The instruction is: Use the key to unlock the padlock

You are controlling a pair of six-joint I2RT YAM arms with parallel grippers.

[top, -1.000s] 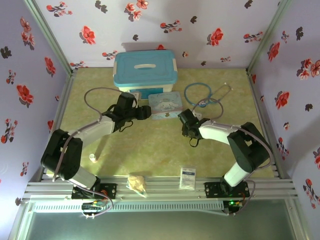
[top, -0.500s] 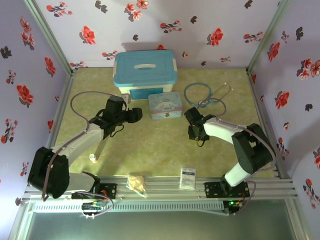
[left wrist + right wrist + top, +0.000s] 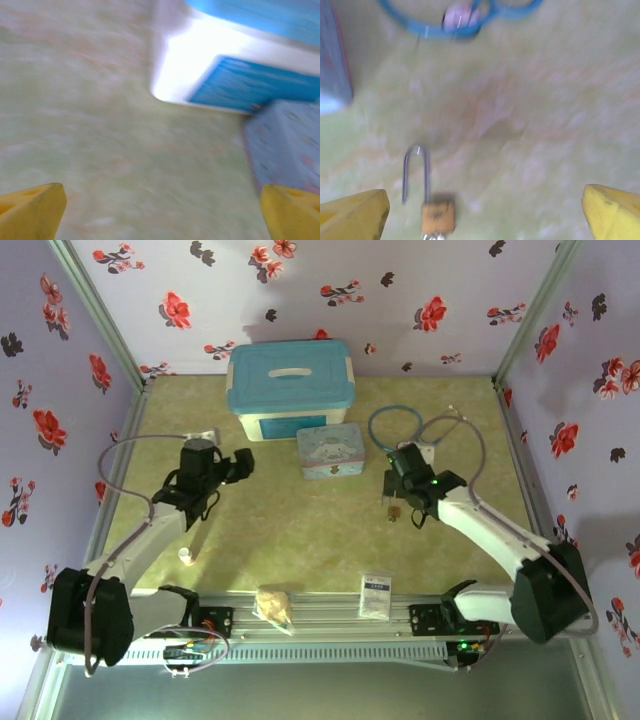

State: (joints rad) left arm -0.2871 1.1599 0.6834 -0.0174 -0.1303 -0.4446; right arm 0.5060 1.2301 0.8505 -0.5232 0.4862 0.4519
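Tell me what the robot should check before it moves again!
1. Left gripper open and empty: ok.
2. Right gripper open and empty: ok.
3. Padlock lying flat on the table, touched by no gripper: ok.
4. Shackle popped out: looks ok. One leg seems to end beside the brass body, but the picture is blurry.
5. Key in the keyhole: cannot tell. A silvery bit pokes out below the body at the picture's edge.
6. Cartoon tin apart from the padlock: ok.
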